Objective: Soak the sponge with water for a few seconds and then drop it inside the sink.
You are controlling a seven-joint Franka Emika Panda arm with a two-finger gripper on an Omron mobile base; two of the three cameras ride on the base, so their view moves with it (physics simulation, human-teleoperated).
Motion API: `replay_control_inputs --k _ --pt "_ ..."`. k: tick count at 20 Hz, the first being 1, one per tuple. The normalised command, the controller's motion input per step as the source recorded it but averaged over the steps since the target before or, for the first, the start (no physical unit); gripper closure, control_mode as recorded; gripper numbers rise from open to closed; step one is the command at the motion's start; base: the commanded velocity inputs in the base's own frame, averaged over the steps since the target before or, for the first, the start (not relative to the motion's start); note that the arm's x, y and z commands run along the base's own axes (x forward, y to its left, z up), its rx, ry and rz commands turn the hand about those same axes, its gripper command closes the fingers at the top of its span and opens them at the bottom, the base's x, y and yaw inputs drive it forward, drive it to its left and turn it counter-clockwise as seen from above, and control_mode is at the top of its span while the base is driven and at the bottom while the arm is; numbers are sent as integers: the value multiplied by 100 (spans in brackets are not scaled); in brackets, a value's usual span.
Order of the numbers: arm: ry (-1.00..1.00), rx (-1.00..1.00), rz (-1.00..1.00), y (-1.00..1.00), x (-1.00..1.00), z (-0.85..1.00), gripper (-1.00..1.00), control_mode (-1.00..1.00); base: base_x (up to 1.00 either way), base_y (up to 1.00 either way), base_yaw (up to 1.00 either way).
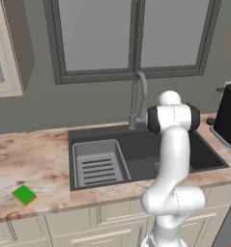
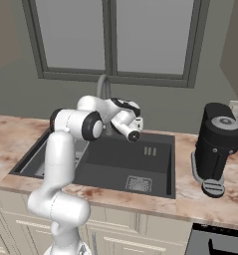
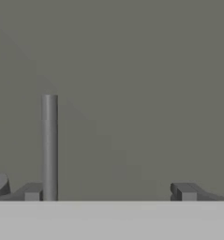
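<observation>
**Marbled surface, sponge lying apart from the sink**

Running pinkish and marbled under a grey window point(image 1: 131, 36), with the surface point(image 1: 30, 154) carrying a dark-grey sink point(image 1: 204, 154) set into it.

Showing, from the left base view: the sponge point(image 1: 24, 195) lying flat near the front edge of the surface, well to the left of the sink and apart from it. Looking small, bright green on top, with a thin yellowish-orange edge underneath. Also showing a lighter ribbed rack insert point(image 1: 98, 164) sitting in the left part of the basin, and the curved faucet point(image 1: 138, 99) rising behind it.

Showing, from the right base view: the square drain grate point(image 2: 139, 183) in the basin floor and a black coffee machine point(image 2: 215, 147) standing on the surface to the right of the sink. Holding the gripper point(image 2: 138, 123) up over the back of the basin, close to the faucet, pointing toward the wall.

Showing, from the hand view: two dark fingertips point(image 3: 183, 191) standing wide apart with nothing between them, facing a plain grey wall, with a thin upright grey bar point(image 3: 49, 145) near the left one.
</observation>
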Motion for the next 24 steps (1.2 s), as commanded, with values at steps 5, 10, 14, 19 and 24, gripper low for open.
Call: replay_control_inputs --k 5,10,14,19,24 --pt "0 6 -9 -53 0 -5 -100 -100 0 0 0" --pt "0 7 -9 -55 0 -8 -100 -100 0 0 0" --pt "0 6 -9 -53 0 -4 -100 -100 0 0 0" --pt "0 6 -7 -55 0 -3 -100 -100 0 0 0" --pt "2 5 -6 -58 0 -3 -100 -100 0 0 0"
